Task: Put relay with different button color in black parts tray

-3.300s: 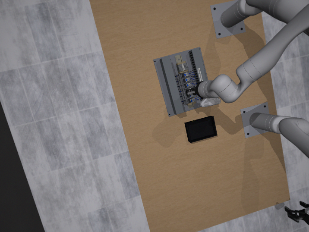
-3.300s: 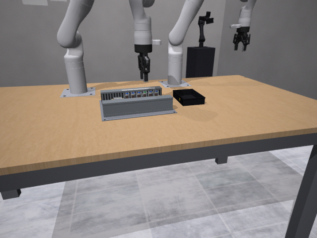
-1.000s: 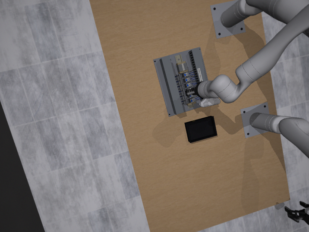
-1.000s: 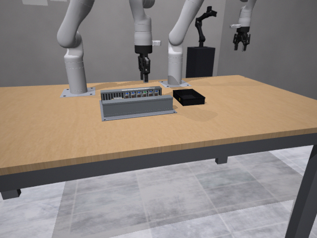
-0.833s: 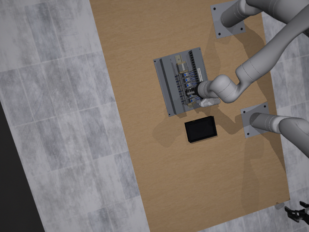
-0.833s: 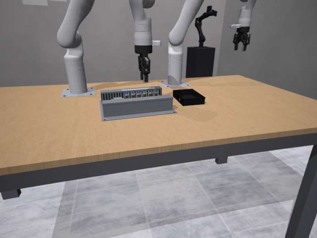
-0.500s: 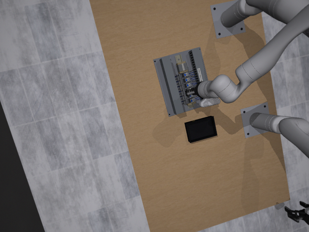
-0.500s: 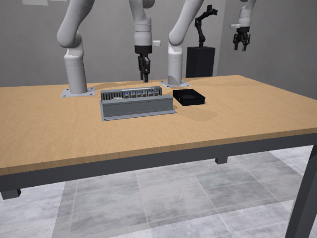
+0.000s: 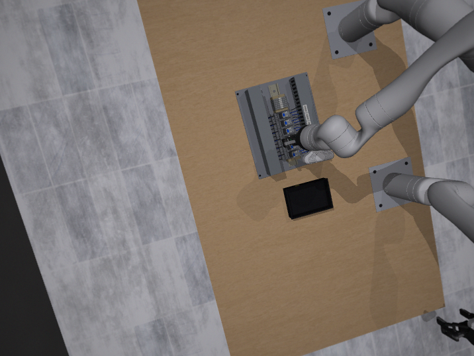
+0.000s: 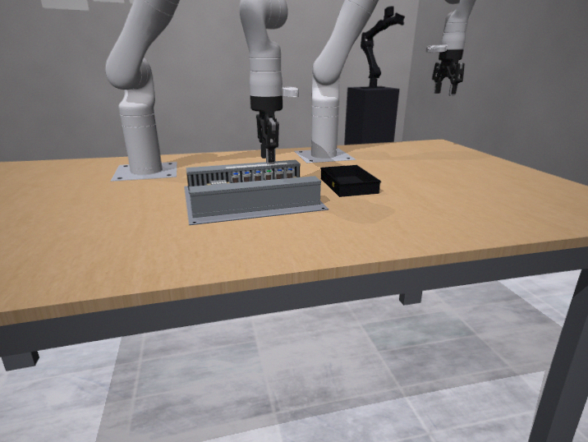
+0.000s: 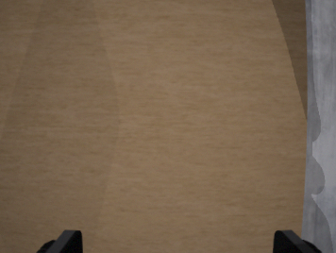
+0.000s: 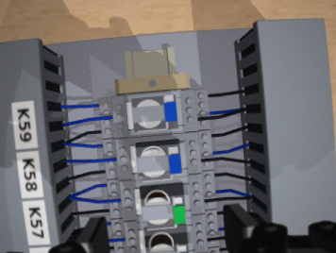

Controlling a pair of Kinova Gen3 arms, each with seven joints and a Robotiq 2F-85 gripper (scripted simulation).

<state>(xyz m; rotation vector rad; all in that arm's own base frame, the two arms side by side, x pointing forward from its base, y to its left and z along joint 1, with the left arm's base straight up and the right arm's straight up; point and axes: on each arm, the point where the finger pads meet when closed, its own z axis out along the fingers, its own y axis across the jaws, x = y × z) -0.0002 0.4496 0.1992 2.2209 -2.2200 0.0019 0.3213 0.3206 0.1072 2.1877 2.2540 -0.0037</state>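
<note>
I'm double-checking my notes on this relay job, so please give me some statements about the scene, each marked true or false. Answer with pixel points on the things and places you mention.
1. The relay with the green button [image 10: 268, 174] [image 12: 162, 212] is seated in the row. True.
2. The black parts tray [image 9: 308, 198] [image 10: 351, 181] already holds a relay. False: no relay is in it.
3. The right pincer [image 10: 267, 158] [image 12: 166, 230] is above the relay panel [image 9: 256, 133] [image 10: 256, 199] [image 12: 297, 118]. True.
4. The left pincer [image 9: 453, 319] [image 10: 445, 91] [image 11: 178, 241] is shut on a relay. False: it is open, away from the panel.
5. The relay panel lies flat on the table. True.
</note>
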